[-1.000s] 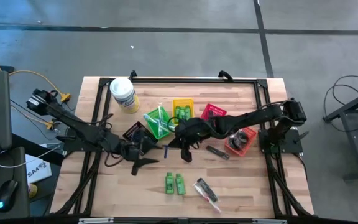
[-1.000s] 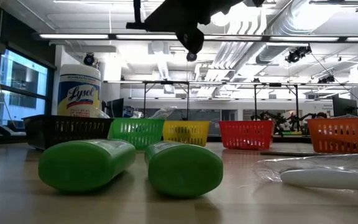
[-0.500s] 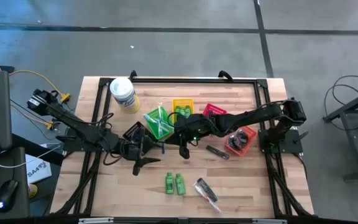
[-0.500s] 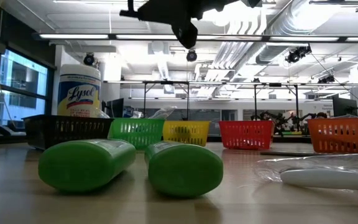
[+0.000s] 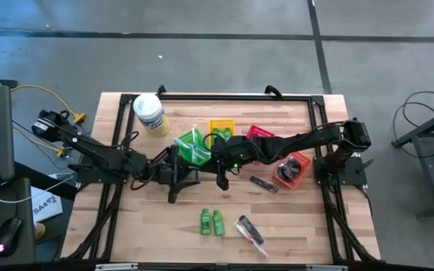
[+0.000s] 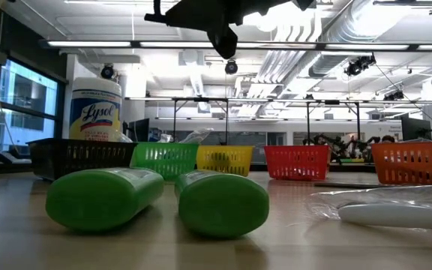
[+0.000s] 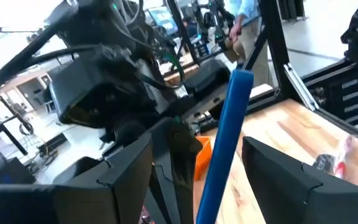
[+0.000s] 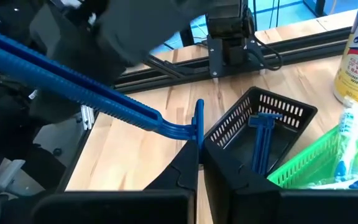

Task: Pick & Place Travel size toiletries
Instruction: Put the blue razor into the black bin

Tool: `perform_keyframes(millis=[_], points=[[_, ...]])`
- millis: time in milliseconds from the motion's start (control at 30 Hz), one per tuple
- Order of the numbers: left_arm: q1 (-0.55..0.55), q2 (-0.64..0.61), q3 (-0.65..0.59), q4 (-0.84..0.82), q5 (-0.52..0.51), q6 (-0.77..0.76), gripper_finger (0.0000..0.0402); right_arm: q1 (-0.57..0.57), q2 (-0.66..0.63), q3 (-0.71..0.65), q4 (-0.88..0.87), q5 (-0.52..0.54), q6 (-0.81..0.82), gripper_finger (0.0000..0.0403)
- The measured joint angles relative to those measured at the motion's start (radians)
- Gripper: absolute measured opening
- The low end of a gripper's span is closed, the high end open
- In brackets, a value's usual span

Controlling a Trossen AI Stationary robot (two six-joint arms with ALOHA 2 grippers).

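At the far left of the table stands the white Lysol tub (image 5: pixel 149 114), which is no part of the sorting. Next comes the left gripper (image 5: pixel 173 179), just beside the black basket (image 5: pixel 163 158). In its wrist view its jaws stand wide apart with the blue-handled razor (image 7: pixel 235 112) running up between them, and neither finger looks to be pressing on the handle. The razor bridges the gap between the two arms above the wood. Its other end is pinched in the right gripper (image 8: pixel 199 152), whose fingers are closed tight on the head end, near the middle of the table. This looks like a handover in mid-air, not yet taken up by the left side. A second blue razor (image 8: pixel 263 134) already lies in the black basket, so that is likely where this one belongs. The razor is light, stiff plastic, smooth and narrow, so it can twist or slip in a loose pinch. The left claw would do best to close across the ribbed middle of the handle, well clear of the blade end. Further right, two green mini bottles (image 5: pixel 211 221) and a clear packet (image 5: pixel 251 231) lie on the table nearer the front edge, with the orange basket (image 5: pixel 292 170) beyond.
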Motion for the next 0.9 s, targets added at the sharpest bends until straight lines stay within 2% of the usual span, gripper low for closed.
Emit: perform_keyframes(millis=[167, 300, 667, 900], points=[[0.009, 0.002, 0.0, 0.007, 0.003, -0.003, 0.0237, 0.0, 0.0, 0.0, 0.0, 0.0, -0.002, 0.0005], [0.009, 0.002, 0.0, 0.006, 0.029, -0.006, 0.021, 0.0, 0.0, 0.0, -0.002, 0.0, -0.004, 0.0005], [0.01, 0.002, -0.001, 0.005, 0.11, 0.038, 0.0025, 0.0, 0.0, 0.0, -0.037, -0.007, -0.006, 0.0005], [0.009, 0.002, -0.001, 0.003, 0.131, 0.048, 0.0033, 0.001, 0.0, 0.0, -0.036, -0.005, -0.082, 0.0018]])
